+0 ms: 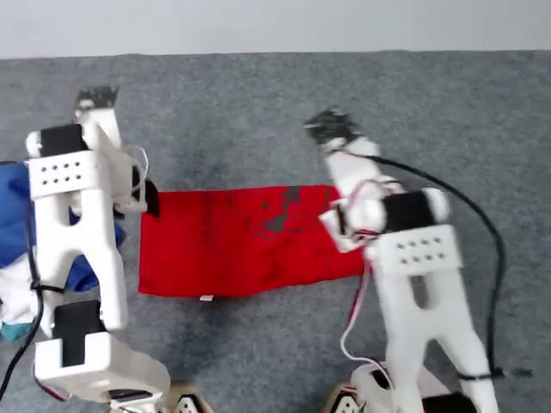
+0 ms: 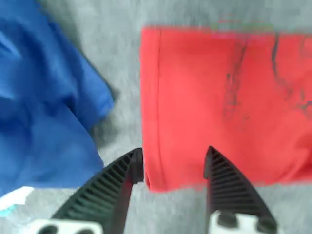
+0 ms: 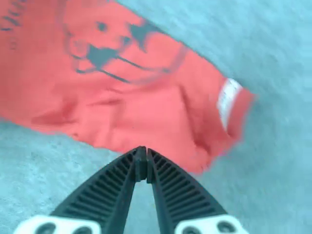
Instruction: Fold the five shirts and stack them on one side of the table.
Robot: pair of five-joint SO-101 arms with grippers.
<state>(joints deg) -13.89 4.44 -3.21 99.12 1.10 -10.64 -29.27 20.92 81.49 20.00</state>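
The grey-covered desk (image 1: 258, 103) carries one red shirt (image 1: 232, 245), folded into a long rectangle across its middle, between the two arms. The shirt's dark print (image 3: 102, 53) faces up and its white collar label (image 3: 228, 100) sits at the right-hand end. One blue shirt (image 1: 13, 206) lies crumpled at the desk's left edge, just beside the red one but apart from it. A bit of white and teal cloth (image 1: 10, 301) shows under it, nearer the front edge. The left gripper (image 2: 174, 158) stands part open over the red shirt's left end, its two fingers straddling a corner of the cloth. The right gripper (image 3: 144, 156) is closed tip to tip at the edge of the shirt's collar end; whether any cloth is pinched there cannot be told.
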